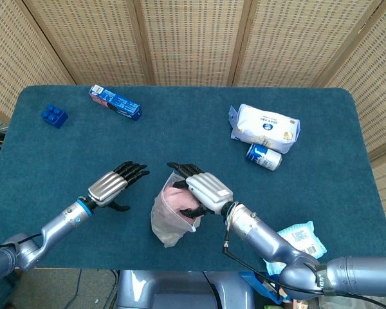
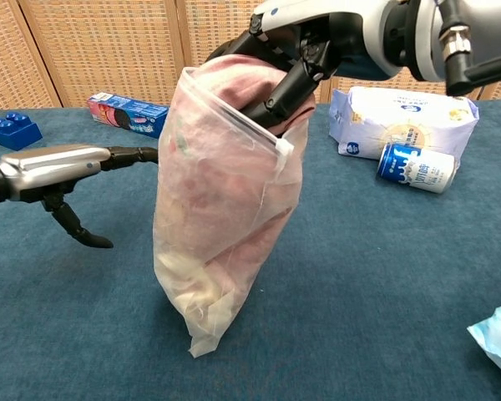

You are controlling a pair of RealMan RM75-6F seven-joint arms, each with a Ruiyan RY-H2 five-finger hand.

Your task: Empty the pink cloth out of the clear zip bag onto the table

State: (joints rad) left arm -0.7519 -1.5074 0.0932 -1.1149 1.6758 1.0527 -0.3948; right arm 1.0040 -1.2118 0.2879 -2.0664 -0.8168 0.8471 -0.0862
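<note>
The bag (image 2: 221, 217) stands upright near the front edge of the worktop (image 1: 64, 154), its bottom corner touching the cloth surface and its open zip mouth at the top. The pink cloth (image 2: 234, 150) is inside it, bunched from the lower folds up to the mouth, where a little shows above the rim.

The right hand (image 2: 305, 46) holds the bag at that mouth, fingers (image 1: 180, 168) hooked over the zip edge and, it seems, into the cloth.

The left hand (image 1: 112, 185) hovers just beside the bag, holding nothing, its fingers straight and the thumb dropped well apart below them.

My judgement: the step in hand is bringing the left hand in to take the bag, so it should close low on the plastic, near the bottom corner, pinching film alone and not the cloth behind it. Then either the cloth can be drawn up through the mouth or the bag tipped mouth-down. Thin film slips and crumples, so the pinch needs to be firm and the pull slow.

Further back lie a can (image 1: 264, 156), a white packet (image 1: 267, 125), a blue carton (image 1: 114, 102) and a blue brick (image 1: 54, 116), well apart from the work.
</note>
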